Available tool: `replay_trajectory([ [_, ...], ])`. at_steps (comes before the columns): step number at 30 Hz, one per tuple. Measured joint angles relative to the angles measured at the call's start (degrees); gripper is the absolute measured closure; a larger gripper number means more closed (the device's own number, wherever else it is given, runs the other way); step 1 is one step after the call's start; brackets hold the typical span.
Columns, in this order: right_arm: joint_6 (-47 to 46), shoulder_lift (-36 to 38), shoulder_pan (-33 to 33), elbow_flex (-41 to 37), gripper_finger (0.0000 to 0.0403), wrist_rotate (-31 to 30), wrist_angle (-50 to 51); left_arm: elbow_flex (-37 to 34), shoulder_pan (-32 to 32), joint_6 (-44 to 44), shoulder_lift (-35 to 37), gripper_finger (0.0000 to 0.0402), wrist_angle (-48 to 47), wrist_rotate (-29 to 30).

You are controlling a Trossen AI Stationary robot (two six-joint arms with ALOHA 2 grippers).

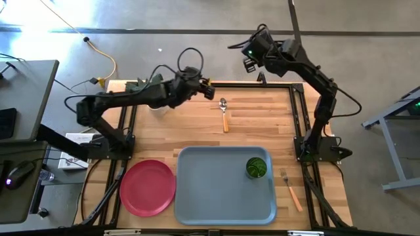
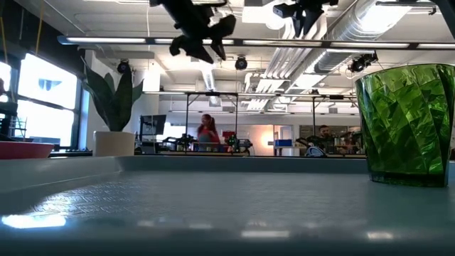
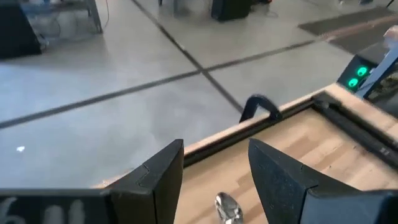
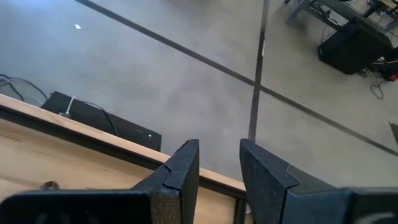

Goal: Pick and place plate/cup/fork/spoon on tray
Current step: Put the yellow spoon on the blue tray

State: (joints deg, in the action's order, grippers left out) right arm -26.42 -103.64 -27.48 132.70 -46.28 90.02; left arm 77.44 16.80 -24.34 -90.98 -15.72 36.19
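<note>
The large blue-grey rectangular tray (image 1: 210, 196) lies at the near middle of the wooden table (image 1: 256, 124), and the small translucent green tumbler (image 1: 256, 168) stands upright on it near its right rim (in the low view the cup (image 2: 405, 124) rests on the tray floor (image 2: 178, 206)). The flat round pinkish-red plate (image 1: 147, 187) lies on the table just left of the tray. The small fork with silver tines and a thin orange handle (image 1: 291, 191) lies on the table just right of the tray. The small spoon with a silver bowl and an orange-yellow handle (image 1: 224, 114) lies near the far edge, well apart from the tray.

The left gripper (image 1: 209, 90) hangs just left of the spoon, fingers (image 3: 155, 180) parted and empty. The right gripper (image 1: 250, 63) sits raised beyond the far edge, fingers (image 4: 177, 177) apart, empty.
</note>
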Motion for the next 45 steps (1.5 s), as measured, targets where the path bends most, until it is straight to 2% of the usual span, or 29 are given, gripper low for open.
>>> replay_trajectory([
  [4, 1.64, -0.02, -1.09, 0.0, 0.0295, 0.04, 0.0, 3.42, 0.52, -3.74, -4.24, 0.0229, -3.04, -2.0],
  [11, 4.49, -0.04, -2.4, -0.02, 0.0295, 2.34, -0.02, 7.15, 2.73, -14.34, -10.74, 0.0229, -7.24, -13.02],
  [16, 4.78, -0.06, -3.25, -0.02, 0.0295, 2.36, -0.02, 7.47, 3.85, -20.06, -14.3, 0.0229, -8.15, -19.32],
  [22, 5.95, -0.06, -3.43, -0.02, 0.0295, 2.32, -0.24, 7.47, 4.7, -23.25, -18.11, 0.0229, -8.45, -23.97],
  [35, 5.81, -0.08, -4.05, -0.04, 0.0295, 2.53, -0.32, 7.47, 4.95, -23.56, -25.0, 0.0229, -7.12, -28.7],
  [39, 5.74, -0.11, -4.04, -0.04, 0.0295, 8.32, -0.26, 7.44, 4.89, -23.19, -25.74, 0.0229, -7.33, -30.54],
  [45, 2.85, -0.13, -3.98, -0.04, 0.0295, 15.76, -0.04, 7.42, 5.23, -15.63, -22.9, 0.0229, -8.66, -35.7],
])
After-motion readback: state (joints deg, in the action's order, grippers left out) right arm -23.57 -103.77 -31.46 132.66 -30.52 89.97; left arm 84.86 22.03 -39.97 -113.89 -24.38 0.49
